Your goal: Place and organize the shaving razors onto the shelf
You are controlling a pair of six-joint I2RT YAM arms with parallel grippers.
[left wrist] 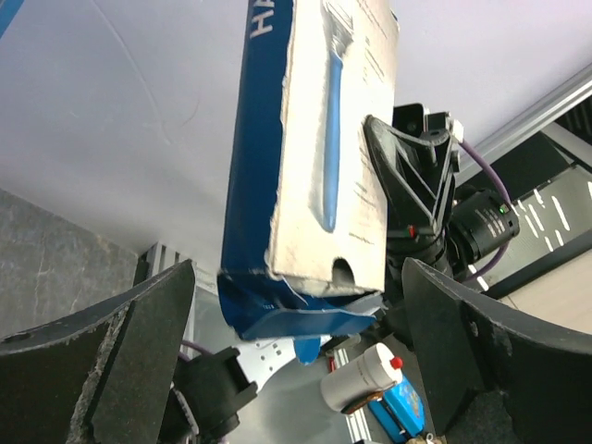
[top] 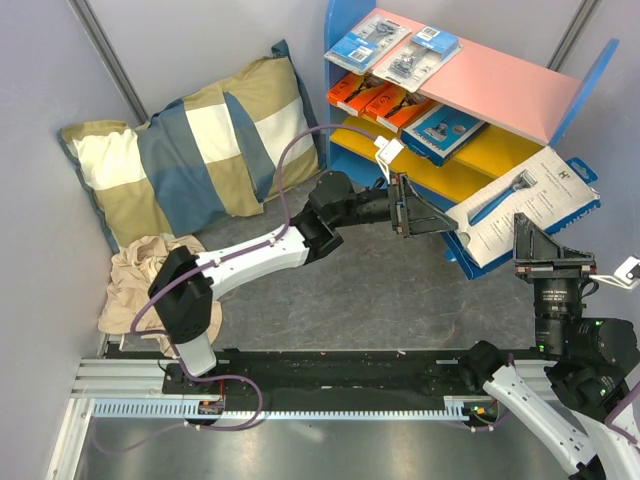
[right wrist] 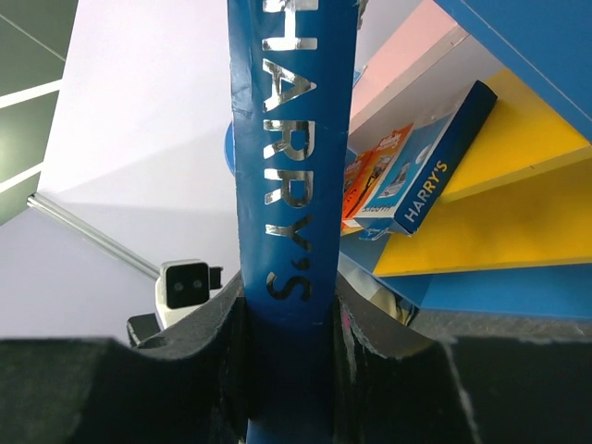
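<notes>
A large white and blue razor box (top: 530,200) hangs tilted in front of the shelf (top: 345,60), with my right gripper (top: 543,248) shut on its lower edge. In the right wrist view the box's blue side (right wrist: 291,139) is pinched between both fingers of that gripper (right wrist: 289,305). My left gripper (top: 432,218) stands open at the box's lower left end. The left wrist view shows its fingers wide apart (left wrist: 305,342) and the torn end of the box (left wrist: 314,166) just beyond them, untouched. Two blister packs (top: 395,45) lie on the pink top board. Orange boxes (top: 375,100) and a blue box (top: 445,130) rest on the yellow board.
A striped pillow (top: 200,150) leans in the back left corner, with a beige cloth (top: 140,280) in front of it. Grey walls close in both sides. In the left wrist view a small white bottle (left wrist: 365,375) lies beyond the arms' bases.
</notes>
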